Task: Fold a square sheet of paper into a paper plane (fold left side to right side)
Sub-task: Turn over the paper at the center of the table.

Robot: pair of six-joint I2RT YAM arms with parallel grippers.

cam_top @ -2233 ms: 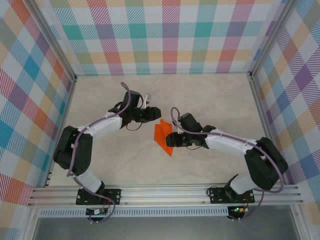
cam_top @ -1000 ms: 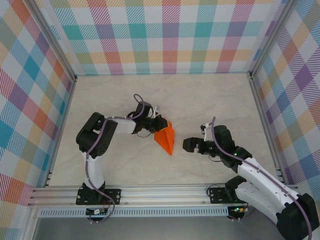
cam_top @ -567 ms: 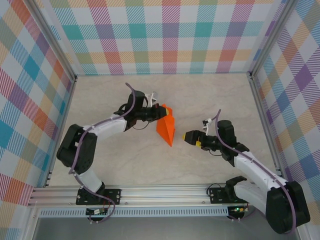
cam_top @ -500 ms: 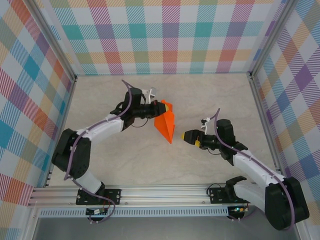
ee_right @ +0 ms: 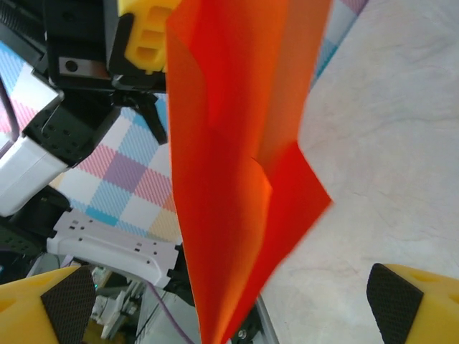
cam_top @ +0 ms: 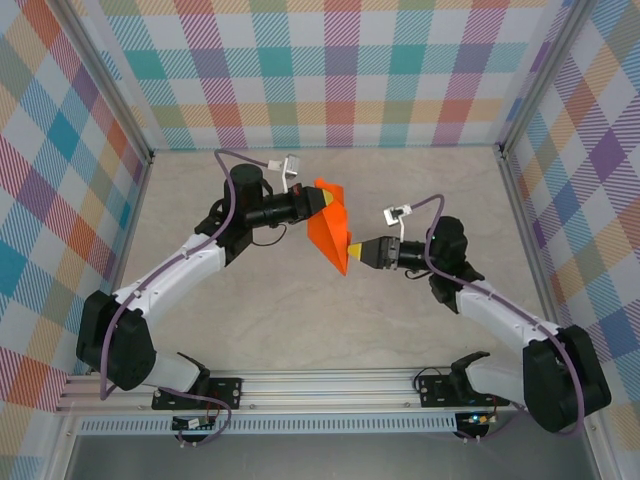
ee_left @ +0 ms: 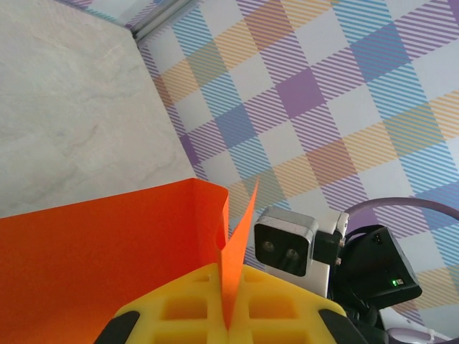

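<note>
The square sheet of paper (cam_top: 330,232) is bright orange and folded into a pointed dart, held up off the table. My left gripper (cam_top: 321,201) is shut on its wide upper end. In the left wrist view the yellow fingers (ee_left: 188,308) pinch the paper's edge (ee_left: 107,258) at my left gripper (ee_left: 229,315). My right gripper (cam_top: 353,250) is open beside the pointed lower end. In the right wrist view the paper (ee_right: 237,179) hangs between the wide-apart pads (ee_right: 61,304) of my right gripper (ee_right: 229,308), touching neither.
The pale marbled table (cam_top: 420,190) is ringed by plaid walls (cam_top: 340,80). An aluminium rail (cam_top: 330,385) runs along the near edge with both arm bases on it. Beyond the paper, the left wrist view shows the right wrist's camera housing (ee_left: 287,244).
The left arm has lifted the paper up and toward the back. The right gripper has risen to the paper's pointed end and stands wide open around it.
</note>
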